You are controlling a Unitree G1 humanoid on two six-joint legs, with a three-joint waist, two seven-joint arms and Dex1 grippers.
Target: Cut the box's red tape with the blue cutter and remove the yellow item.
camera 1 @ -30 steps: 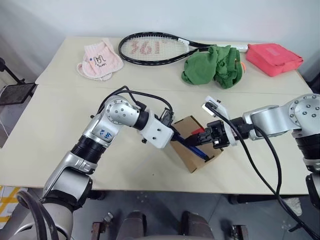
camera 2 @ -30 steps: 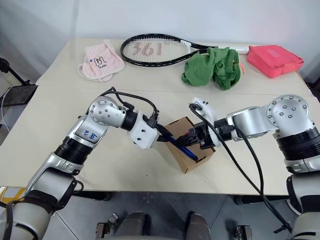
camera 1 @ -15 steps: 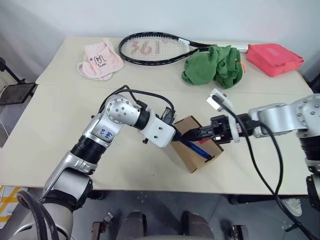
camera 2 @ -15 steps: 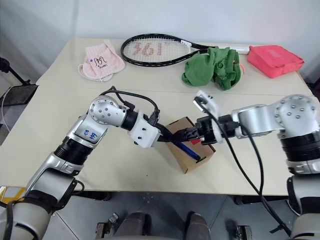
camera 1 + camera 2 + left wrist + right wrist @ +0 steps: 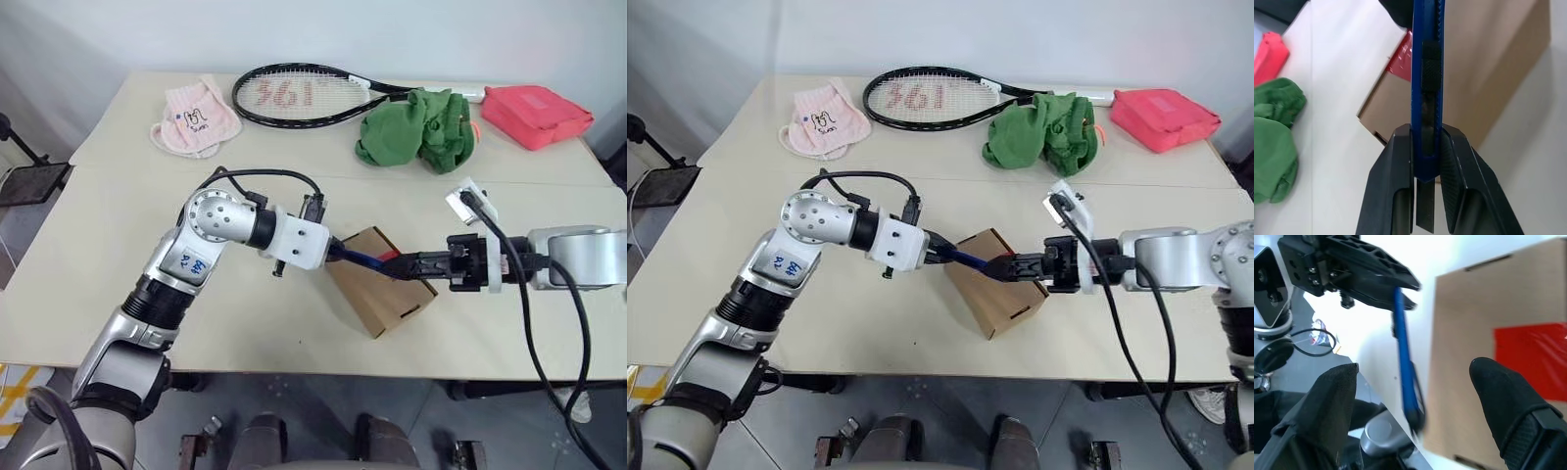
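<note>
The brown box [image 5: 380, 297] sits near the table's front edge, turned at an angle. The red tape [image 5: 1531, 359] lies across its top seam. My left gripper [image 5: 1426, 134] is shut on the blue cutter [image 5: 359, 258] and holds it almost level. The cutter's tip is over the box's top, close to the tape. My right gripper [image 5: 400, 266] reaches in from the right with its fingers [image 5: 1508, 401] open. It hovers over the box top with its fingers around the cutter's tip, not gripping it. The yellow item is hidden.
At the back of the table lie a tennis racket [image 5: 304, 95], a pink cloth [image 5: 194, 117], a green cloth [image 5: 416, 129] and a red-pink pouch [image 5: 536, 115]. The table's front edge [image 5: 294, 367] runs just below the box.
My right gripper has opened and moved only a little, its fingers still around the cutter's tip. The left wrist has turned, so the cutter now lies nearly level instead of slanting down across the box.
</note>
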